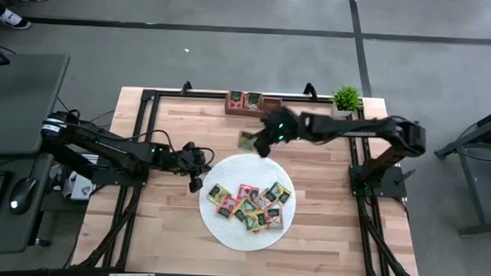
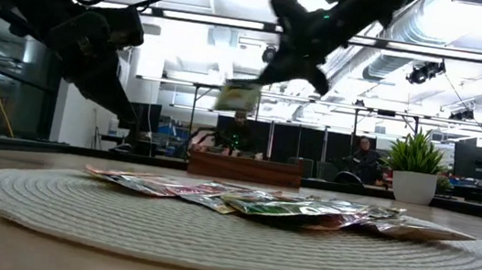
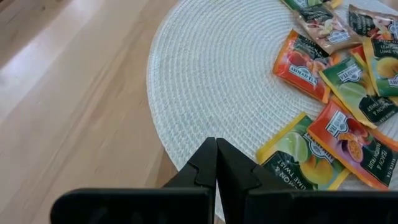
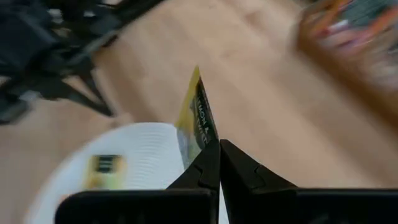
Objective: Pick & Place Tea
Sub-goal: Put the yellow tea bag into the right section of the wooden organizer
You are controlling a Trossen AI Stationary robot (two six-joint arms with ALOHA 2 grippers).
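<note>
1. High view: overhead, straight down, far out; whole table [image 1: 307, 238], both arms and surrounding floor fit in.
2. Low view: at tabletop height, level across the white mat [image 2: 238, 236] close in front, facing the room behind.
3. Left wrist view: steep look down past its own fingers [image 3: 214, 165], close over the mat's edge and the tea packets [image 3: 339, 134].
4. Right wrist view: higher above the wood, angled down, mat lower in the scene.
5. All four views share the mat.

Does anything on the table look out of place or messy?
Nothing stands out. The packets lie overlapping on the mat, none spilled off. The right claw holds one packet above the table.
</note>
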